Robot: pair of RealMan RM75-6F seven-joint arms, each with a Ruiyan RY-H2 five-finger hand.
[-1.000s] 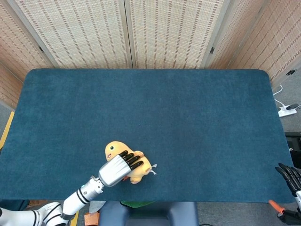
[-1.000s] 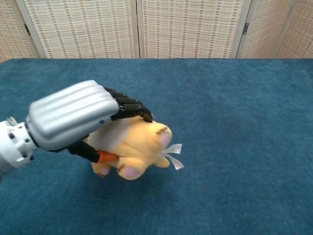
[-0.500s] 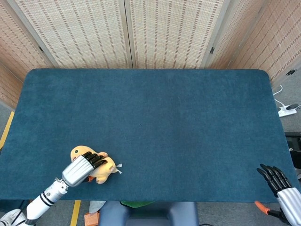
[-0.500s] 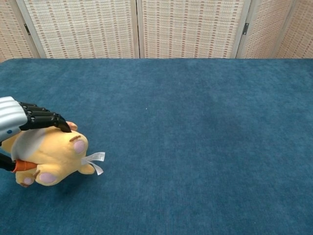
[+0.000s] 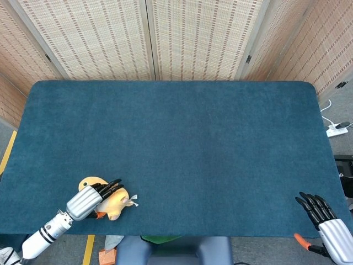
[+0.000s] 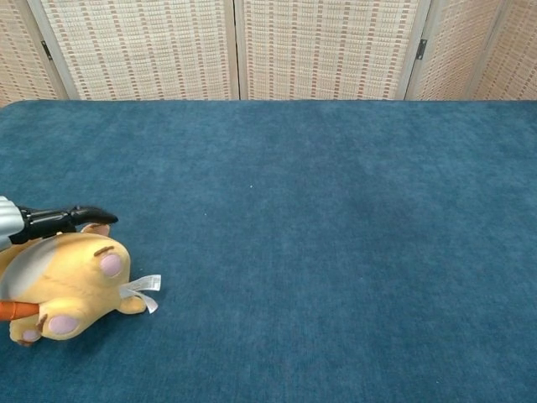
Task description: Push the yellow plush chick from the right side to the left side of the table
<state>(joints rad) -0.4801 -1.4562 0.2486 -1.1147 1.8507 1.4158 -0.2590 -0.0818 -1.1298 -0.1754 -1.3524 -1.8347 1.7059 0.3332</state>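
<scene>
Setting: blue-carpeted tabletop (image 5: pixel 182 138) fills both views, with woven folding screens (image 5: pixel 165 38) standing behind its far edge.
Near edge: the yellow plush chick (image 5: pixel 113 203) lies on its side at the front left of the tabletop, close to the near edge, its white tag (image 6: pixel 143 288) trailing toward the middle.
Left hand: the left hand (image 5: pixel 88 200) lies over the chick with dark fingers (image 6: pixel 63 218) stretched across its top; they look extended rather than curled, so I judge it releasing, not gripping.
Right hand: the right hand (image 5: pixel 324 218) reaches over the front right corner of the tabletop, fingers apart and holding nothing.
Progress: the chick already sits on the left side, so the carry looks almost complete.
Risk, edge: little surface shows between the chick and the near edge; any push angled toward the robot could roll it off.
Risk, lift-off: the soft body may cling to the fingers as the hand rises and get dragged along.
Risk, slip: the chick is round and tipped over, so pressure off its middle could make it spin out sideways.
Far side: the rest of the tabletop up to the screens holds nothing that could interfere.
</scene>
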